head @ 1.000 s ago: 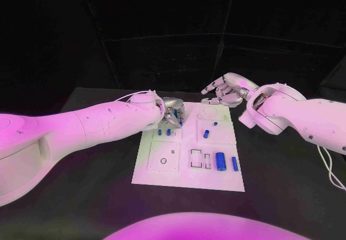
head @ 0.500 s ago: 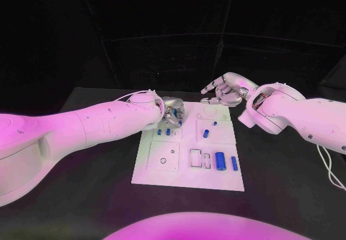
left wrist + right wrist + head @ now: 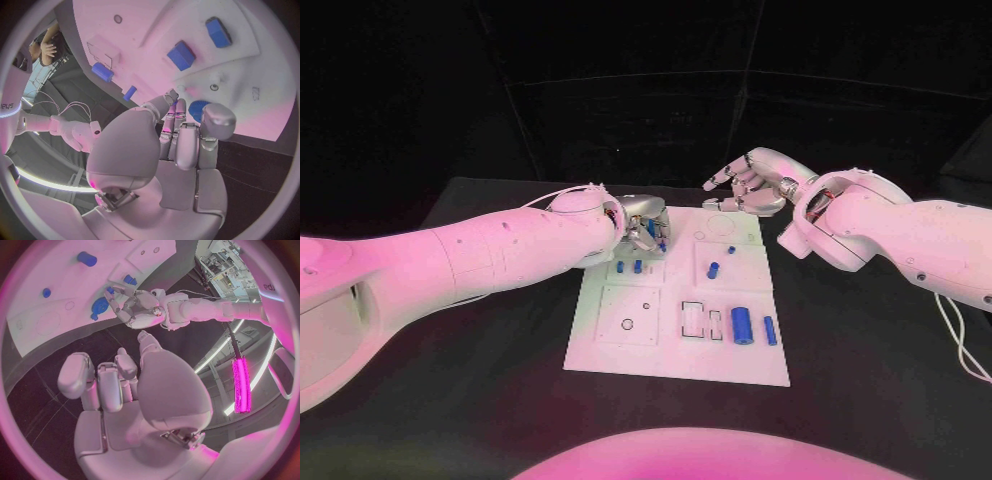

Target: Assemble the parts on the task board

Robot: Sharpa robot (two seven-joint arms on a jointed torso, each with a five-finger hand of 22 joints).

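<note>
Head view: the left hand (image 3: 643,228) sits at the upper-left corner of the task board (image 3: 646,360), fingers curled down over a round blue part (image 3: 199,108) there. From the left wrist the fingertips (image 3: 174,102) lie against that part's edge, but whether they actually grip it cannot be told. The right hand (image 3: 751,185) hovers above the board's far edge, upper right of centre, fingers loosely curled and apart, holding nothing; the right wrist view confirms an empty palm.

Just below the left hand two small blue blocks (image 3: 629,266) stand side by side on the board. A short blue peg (image 3: 713,268) lies near the board's middle, with a tiny blue part (image 3: 730,247) beyond it. In the lower right of the board a large blue cylinder (image 3: 741,324) and a slimmer blue pin (image 3: 770,329) lie parallel, beside empty rectangular slots.

No writing on the board can be read. The left arm hides the board's upper-left corner. The board lies on a black table (image 3: 877,400), against a dark backdrop.
</note>
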